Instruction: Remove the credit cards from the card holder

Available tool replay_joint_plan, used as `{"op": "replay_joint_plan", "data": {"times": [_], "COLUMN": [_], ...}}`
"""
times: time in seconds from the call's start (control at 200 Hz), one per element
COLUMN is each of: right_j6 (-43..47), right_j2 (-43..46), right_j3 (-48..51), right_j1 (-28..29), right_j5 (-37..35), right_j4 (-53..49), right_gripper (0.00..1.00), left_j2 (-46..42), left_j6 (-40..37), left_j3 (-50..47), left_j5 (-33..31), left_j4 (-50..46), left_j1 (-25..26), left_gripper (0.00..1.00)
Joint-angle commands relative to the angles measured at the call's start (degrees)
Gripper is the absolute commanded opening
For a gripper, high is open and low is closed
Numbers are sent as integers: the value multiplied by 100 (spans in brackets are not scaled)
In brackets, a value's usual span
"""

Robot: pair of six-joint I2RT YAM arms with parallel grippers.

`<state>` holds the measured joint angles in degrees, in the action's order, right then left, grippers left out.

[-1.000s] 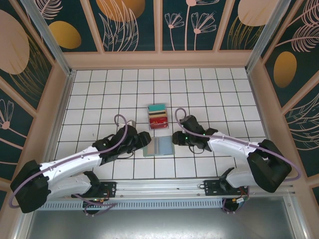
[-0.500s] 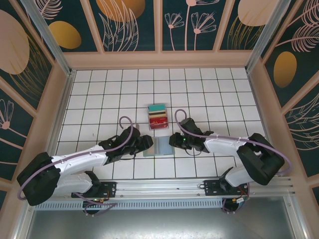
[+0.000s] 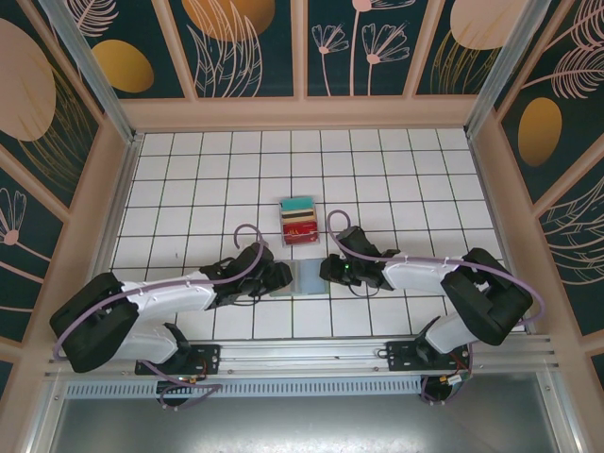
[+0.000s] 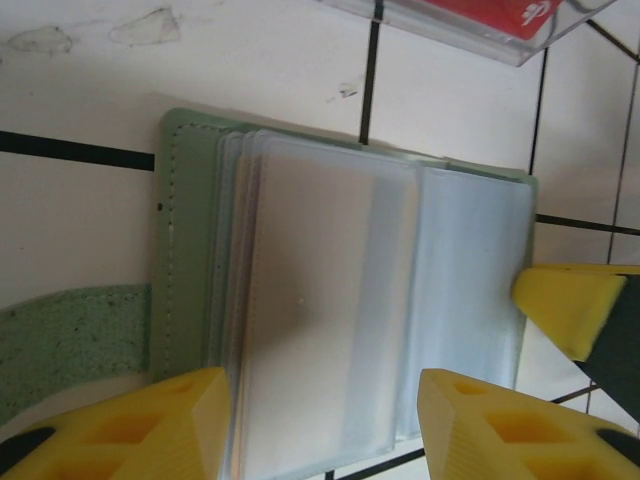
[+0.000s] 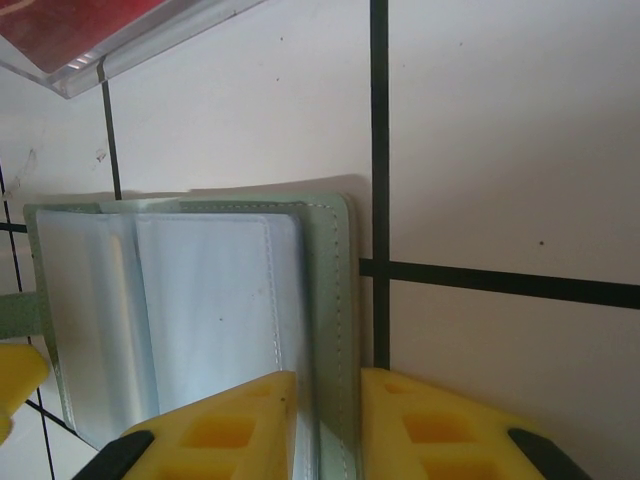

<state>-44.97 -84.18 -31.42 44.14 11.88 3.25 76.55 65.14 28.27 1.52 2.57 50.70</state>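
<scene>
Straddling card holder [image 4: 340,290] — left tool [image 4: 325,415] spread; right tool [image 5: 328,400] narrow astride edge, grip unclear.

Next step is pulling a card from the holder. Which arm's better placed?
Left, probably. The left gripper has jaws open astride the card holder's clear sleeves; the right gripper, jaws narrow, sits at the holder's outer edge, better for steadying.

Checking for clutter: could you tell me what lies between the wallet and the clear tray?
Just bare tile between wallet and tray, per the left wrist view.
</scene>
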Motion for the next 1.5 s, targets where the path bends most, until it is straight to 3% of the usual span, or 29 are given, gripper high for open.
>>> {"op": "replay_joint_plan", "data": {"times": [0.0,0.801,1.101,1.496], "right_j6": [-71,-107,-106,-77], "right_j2": [-95,-168,-182,-287], "right_j3": [57,46,44,-14], "right_j1": [86,130,137,147], "right_j5": [29,25,15,77], "right_j4": [73,63,58,51], "right_gripper": [24,25,25,25], "left_j2": [93,133,-156,-22], "left_j6": [-63,-203,-68,-168], "left_j3": [-79,28,117,161], "left_j5": [106,256,-508,-317], "left_j4": [134,499,-489,-324], "left_j1": [52,221,231,230], "left_gripper": [53,55,55,54]}}
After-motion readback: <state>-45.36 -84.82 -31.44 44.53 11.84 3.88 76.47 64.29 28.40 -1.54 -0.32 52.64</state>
